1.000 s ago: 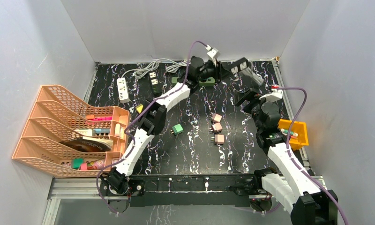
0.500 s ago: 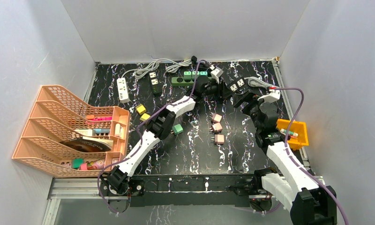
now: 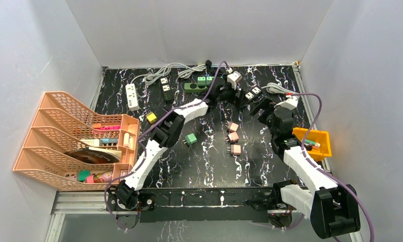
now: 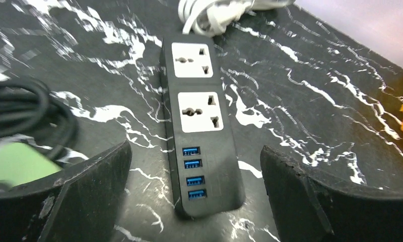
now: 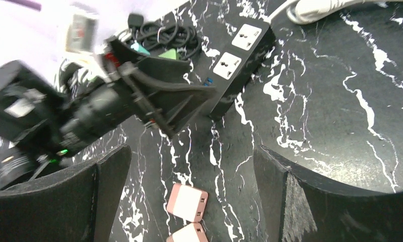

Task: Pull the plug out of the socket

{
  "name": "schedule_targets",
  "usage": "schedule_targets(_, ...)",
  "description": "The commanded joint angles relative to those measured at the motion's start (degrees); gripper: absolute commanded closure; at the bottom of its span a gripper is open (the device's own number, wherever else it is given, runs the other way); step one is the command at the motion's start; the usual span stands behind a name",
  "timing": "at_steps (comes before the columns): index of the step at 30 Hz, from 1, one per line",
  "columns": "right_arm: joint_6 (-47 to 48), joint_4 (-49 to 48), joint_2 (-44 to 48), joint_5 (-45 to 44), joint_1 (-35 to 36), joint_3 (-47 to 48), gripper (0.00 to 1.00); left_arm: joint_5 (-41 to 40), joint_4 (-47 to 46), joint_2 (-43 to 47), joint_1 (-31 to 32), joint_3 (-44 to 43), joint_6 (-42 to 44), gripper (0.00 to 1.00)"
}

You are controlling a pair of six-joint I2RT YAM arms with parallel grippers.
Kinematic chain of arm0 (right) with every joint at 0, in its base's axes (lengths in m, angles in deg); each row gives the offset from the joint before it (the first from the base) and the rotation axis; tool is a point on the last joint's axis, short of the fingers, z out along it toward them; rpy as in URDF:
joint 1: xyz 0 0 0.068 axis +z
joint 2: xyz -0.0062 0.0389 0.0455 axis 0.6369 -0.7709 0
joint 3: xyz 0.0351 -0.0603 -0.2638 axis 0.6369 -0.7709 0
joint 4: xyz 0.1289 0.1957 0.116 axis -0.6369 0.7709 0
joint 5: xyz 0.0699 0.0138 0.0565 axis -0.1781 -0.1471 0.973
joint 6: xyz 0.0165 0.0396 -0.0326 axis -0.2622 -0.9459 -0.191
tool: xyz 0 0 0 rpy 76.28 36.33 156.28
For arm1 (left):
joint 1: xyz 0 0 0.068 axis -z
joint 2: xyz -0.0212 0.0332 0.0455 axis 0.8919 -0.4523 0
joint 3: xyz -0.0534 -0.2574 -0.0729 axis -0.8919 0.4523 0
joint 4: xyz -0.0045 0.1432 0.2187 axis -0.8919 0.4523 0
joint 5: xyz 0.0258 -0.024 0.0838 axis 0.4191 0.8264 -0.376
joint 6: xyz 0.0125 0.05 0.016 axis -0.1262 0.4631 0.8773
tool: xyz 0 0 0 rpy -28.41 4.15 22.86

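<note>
Left tool (image 4: pixel 194 169) and right tool (image 5: pixel 189 171) both gape! Black strip (image 4: pixel 202 126) on the worktop (image 4: pixel 315 101) under the left one (sockets bare). Green plugs (image 3: pixel 205 79), far edge, look seated: stiff, light, pinch their sides.

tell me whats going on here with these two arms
Both arms reach over the far side of the table with open, empty grippers. The left gripper hovers just above a black power strip that lies flat, touching nothing. Both of the strip's sockets are empty. The right gripper hangs close by. Three pink plugs and a green plug lie loose mid-table.
</note>
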Motion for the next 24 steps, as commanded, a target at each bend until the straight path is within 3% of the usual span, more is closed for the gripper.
schedule_targets(1, -1.42, -6.57, 3.54, -6.89, -0.05, 1.44, 0.02, -2.13, -2.87, 17.68, -1.17, 6.50, 9.38, 0.02)
schedule_targets(7, -1.38, -7.92, 2.55, -9.40, -0.09, 0.70, 0.02, 1.76, -8.16, 28.94, -6.19, 17.51, 6.33, 0.02)
schedule_targets(13, -1.99, -5.04, -7.15, -8.14, -0.06, 6.36, 0.02, -3.63, -5.90, 38.43, -11.59, 28.90, 8.72, 0.02)
schedule_targets(15, -2.12, -3.65, -11.55, -5.38, 0.02, 9.25, 0.02, -1.81, -4.34, 39.49, -15.25, 31.06, 8.73, 0.02)
schedule_targets(19, -3.04, -3.39, -18.51, 0.33, 0.40, 12.62, 0.02, 9.49, 0.13, 38.01, -20.66, 32.05, 13.20, 0.04)
schedule_targets(24, -2.78, -5.30, -21.79, 3.33, 1.39, 13.68, 0.02, 15.20, -3.80, 32.62, -24.85, 32.20, 14.50, 0.08)
